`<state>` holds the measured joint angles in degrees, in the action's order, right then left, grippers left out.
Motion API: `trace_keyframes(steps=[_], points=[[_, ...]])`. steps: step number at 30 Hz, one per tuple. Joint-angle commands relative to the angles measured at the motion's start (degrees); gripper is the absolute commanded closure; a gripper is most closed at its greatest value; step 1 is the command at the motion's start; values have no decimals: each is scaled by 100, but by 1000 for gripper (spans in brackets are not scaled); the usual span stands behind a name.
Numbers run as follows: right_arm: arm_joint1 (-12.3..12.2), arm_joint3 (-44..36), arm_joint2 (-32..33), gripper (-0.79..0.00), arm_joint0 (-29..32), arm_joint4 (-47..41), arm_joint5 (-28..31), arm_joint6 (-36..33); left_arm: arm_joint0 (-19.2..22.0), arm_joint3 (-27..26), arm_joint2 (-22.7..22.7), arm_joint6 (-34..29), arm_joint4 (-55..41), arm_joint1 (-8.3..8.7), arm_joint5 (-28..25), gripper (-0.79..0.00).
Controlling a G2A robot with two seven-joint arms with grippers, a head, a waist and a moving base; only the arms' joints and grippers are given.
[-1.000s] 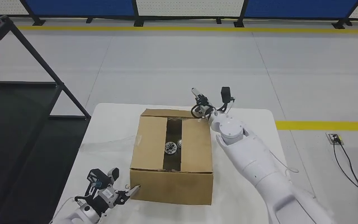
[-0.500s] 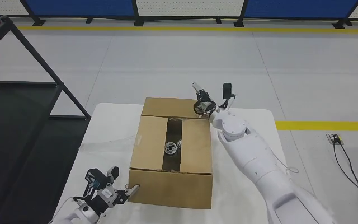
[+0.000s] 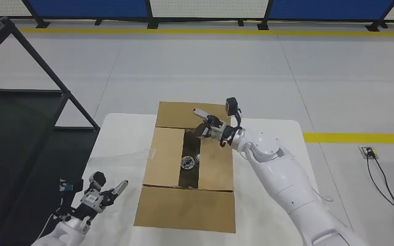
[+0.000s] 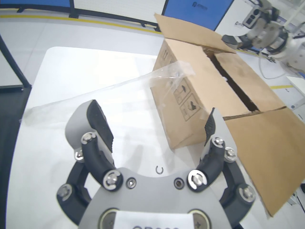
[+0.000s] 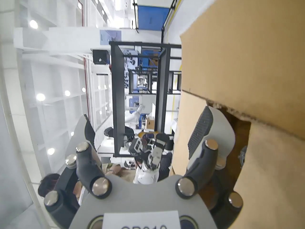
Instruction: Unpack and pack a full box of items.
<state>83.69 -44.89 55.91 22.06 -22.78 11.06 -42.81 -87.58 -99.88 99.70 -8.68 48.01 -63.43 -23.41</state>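
Right gripper [image 5: 146,117] spread wide at the cardboard box's [image 3: 215,161] far flap; left gripper [image 4: 155,111] spread too, above the counter [image 3: 123,144] beside the box.

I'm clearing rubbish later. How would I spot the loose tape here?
On the white table stands one cardboard box. From its side a clear tape strip trails out over the tabletop. It alone is see-through and crinkled; the cardboard is opaque brown.

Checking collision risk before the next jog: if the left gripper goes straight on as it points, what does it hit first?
Likely the loose clear tape strip stretching from the cardboard box across the table, then the box's side wall. The left gripper is open; depth is hard to judge.
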Motion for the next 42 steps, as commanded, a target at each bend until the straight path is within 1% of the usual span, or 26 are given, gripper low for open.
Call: trace_keyframes(steps=[1,4,6,10,14,20,29,34,42], points=[[2,36,1,-785,-12,-10,6,21,202,167,-172,-30,237,-13,311,-785],[2,36,1,-785,-12,-10,6,21,466,409,-436,-129,352,-34,470,-785],[2,36,1,-785,-12,-10,6,21,567,490,-600,-108,567,-43,522,-785],[-3,-164,-75,-785,169,200,-176,44,651,579,-803,-77,683,-60,485,-785],[16,-239,-195,-785,183,397,-447,-92,651,595,-910,-56,768,-67,462,-785],[89,-214,-396,-785,99,636,-616,-164,593,565,-981,-12,820,-73,437,-785],[254,113,-707,-785,-152,861,-803,-283,441,423,-1012,51,878,-74,390,-785],[353,365,-786,-785,-279,753,-739,-477,380,387,-1006,71,887,-73,371,-785],[499,696,-810,-785,-400,416,-412,-798,293,359,-852,183,729,-67,369,-785]])
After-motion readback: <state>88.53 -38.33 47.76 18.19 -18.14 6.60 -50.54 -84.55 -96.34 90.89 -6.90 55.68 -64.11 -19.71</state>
